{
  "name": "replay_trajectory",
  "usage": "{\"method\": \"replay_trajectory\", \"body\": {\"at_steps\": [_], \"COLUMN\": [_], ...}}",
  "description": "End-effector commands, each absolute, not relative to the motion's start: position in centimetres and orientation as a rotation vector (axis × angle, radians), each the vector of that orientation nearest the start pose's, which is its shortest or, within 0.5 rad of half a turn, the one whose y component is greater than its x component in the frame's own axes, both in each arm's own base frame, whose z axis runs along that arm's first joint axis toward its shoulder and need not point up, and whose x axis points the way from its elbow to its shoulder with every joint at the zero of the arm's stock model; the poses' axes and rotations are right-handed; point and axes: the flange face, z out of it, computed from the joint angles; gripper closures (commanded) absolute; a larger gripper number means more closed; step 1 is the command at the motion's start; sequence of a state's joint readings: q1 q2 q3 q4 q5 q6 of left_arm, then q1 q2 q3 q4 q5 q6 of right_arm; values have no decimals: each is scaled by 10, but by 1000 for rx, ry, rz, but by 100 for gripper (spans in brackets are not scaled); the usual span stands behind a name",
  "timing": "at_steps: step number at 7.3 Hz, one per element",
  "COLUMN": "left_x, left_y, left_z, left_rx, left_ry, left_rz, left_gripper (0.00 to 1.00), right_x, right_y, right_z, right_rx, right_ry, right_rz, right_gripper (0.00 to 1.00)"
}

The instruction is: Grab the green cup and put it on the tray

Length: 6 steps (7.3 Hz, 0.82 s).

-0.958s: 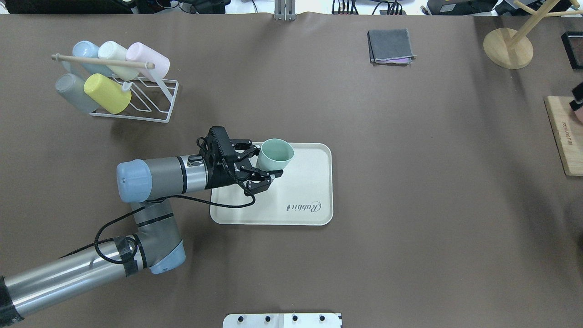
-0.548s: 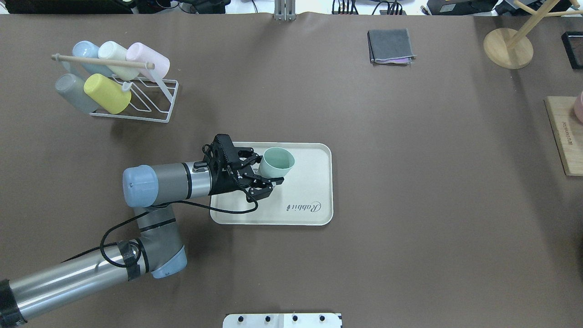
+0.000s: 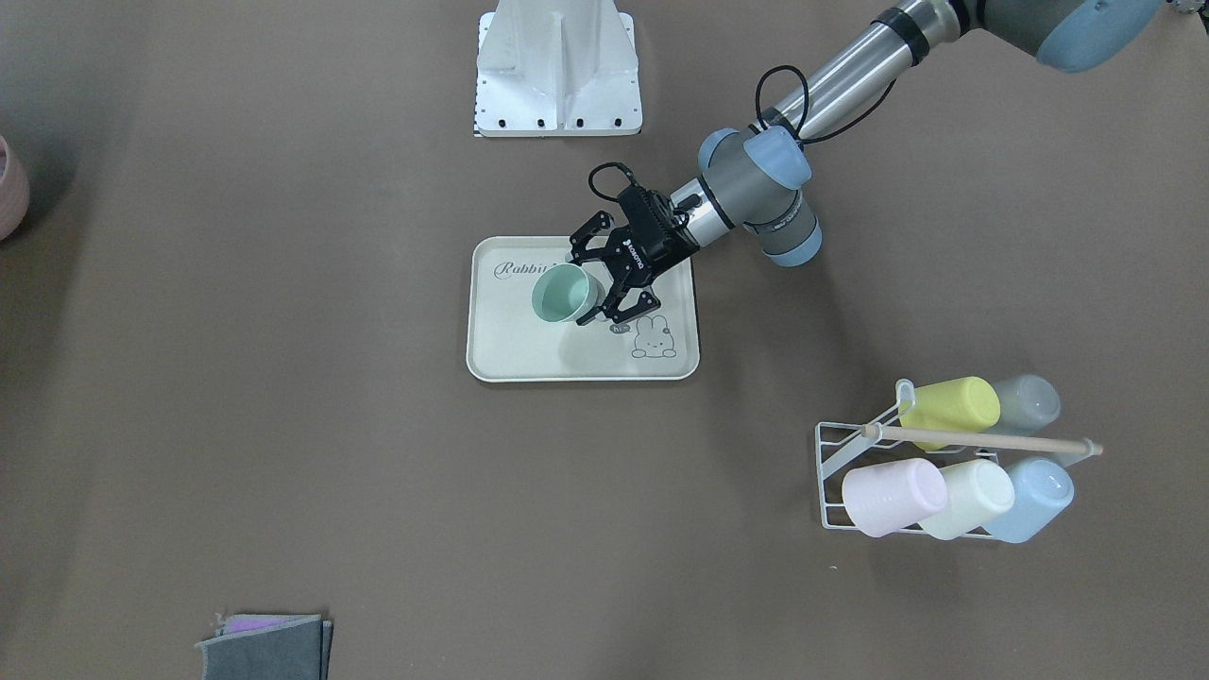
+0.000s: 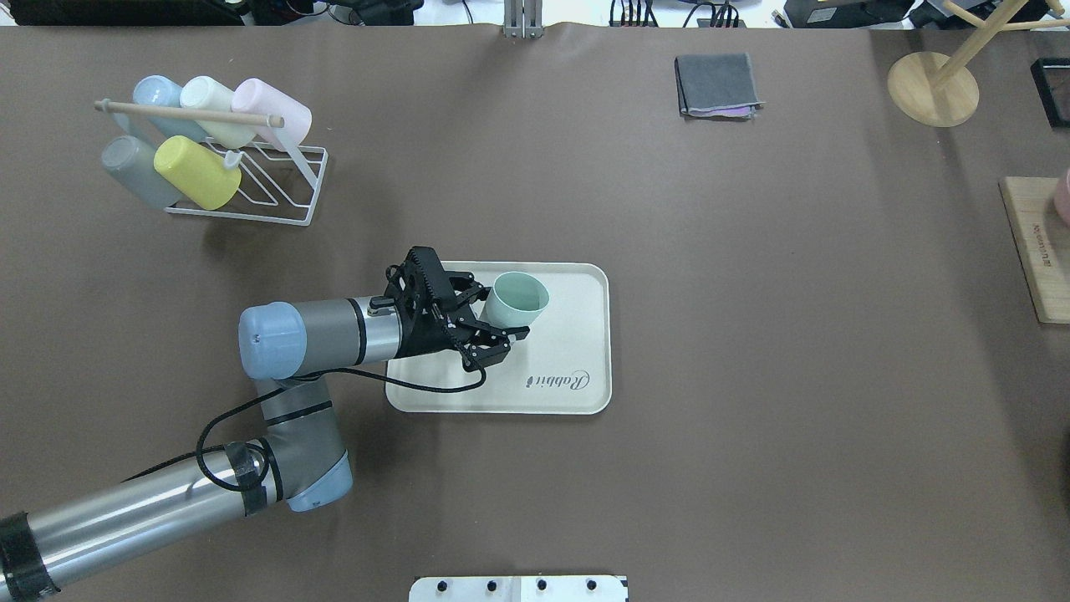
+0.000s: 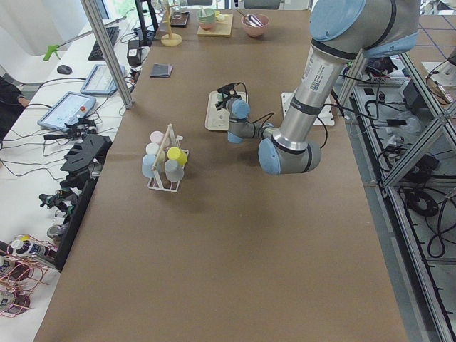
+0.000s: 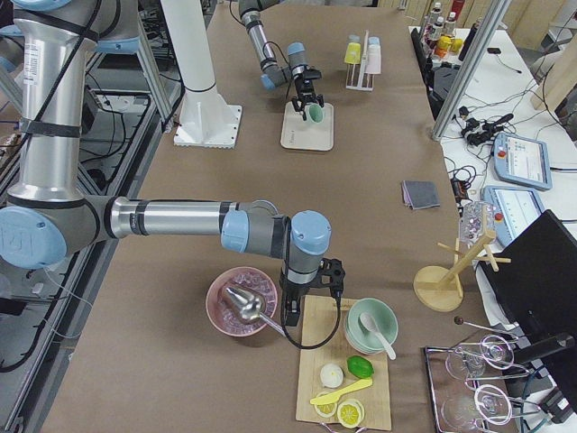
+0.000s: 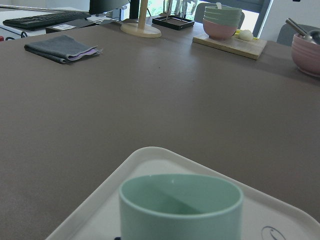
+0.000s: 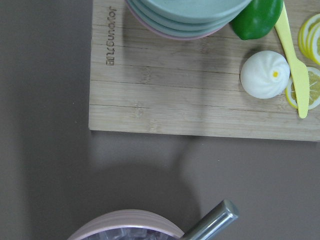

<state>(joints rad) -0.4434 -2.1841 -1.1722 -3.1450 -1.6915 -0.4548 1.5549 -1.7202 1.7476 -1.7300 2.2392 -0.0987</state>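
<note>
The green cup (image 4: 518,297) stands mouth up between the fingers of my left gripper (image 4: 501,314), which is shut on its lower body. The cup sits over the far middle part of the cream tray (image 4: 577,334) with the "Rabbit" print. I cannot tell whether its base touches the tray. In the front-facing view the cup (image 3: 559,293), gripper (image 3: 590,286) and tray (image 3: 529,354) stand the same way. The left wrist view shows the cup's rim (image 7: 181,192) over the tray's corner (image 7: 100,210). My right gripper (image 6: 306,302) hangs by the wooden board; it is open.
A white wire rack (image 4: 276,188) with several pastel cups stands at the far left. A folded grey cloth (image 4: 717,84) and a wooden stand (image 4: 932,88) are at the far right. A wooden board (image 4: 1036,251) with food and a pink bowl (image 6: 242,302) lie at the right end.
My left gripper has moved to the right and a little nearer, carrying the green cup further over the tray. A dark object at the right edge has left the overhead view.
</note>
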Motion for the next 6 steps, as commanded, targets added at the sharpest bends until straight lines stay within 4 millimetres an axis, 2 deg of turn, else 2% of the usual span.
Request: {"method": "replay_trajectory", "body": {"at_steps": [1,2,3,4,6], "left_x": [582,581,581,581,580], "left_y": [-413,-414,-414,-414,-414], "left_z": [306,305,305,304,305], "left_rx": [1225,1237,1240,1243,1244], "left_ry": [1353,1347,1345,1344,1343], "left_rz": [581,586,587,586,587], "left_gripper": [42,29,23,2,1], "right_x": [65,65,65,65,65], "right_y": [-419,-420,-420,-421,-425], "right_z": [666,665,665,664,661], "right_rx": [-106,-104,-103,-99,-66], "right_ry": [-674,-674,-676,-674,-674], "right_rz": [-61,-62,-63,-70,-82], "right_gripper": [0,0,0,0,0]}}
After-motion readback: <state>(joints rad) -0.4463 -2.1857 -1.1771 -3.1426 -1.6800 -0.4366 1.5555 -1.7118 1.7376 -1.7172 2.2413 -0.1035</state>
